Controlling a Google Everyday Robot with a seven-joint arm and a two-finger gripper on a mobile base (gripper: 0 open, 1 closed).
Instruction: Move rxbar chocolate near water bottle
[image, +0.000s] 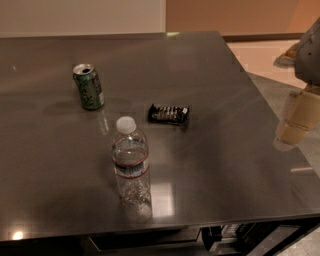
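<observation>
The rxbar chocolate (169, 113), a small flat bar in a shiny black wrapper, lies near the middle of the grey metal table (225, 150). The water bottle (131, 162), clear with a white cap and a red-striped label band, stands upright in front of it and to its left, about two bar lengths away. My gripper (291, 126), pale and blurred, hangs at the far right over the table's right edge, well away from the bar and holding nothing that I can see.
A green soda can (89, 86) stands upright at the back left of the table. The table's right edge runs diagonally just under the gripper. Dark shelving (235, 237) shows below the front edge.
</observation>
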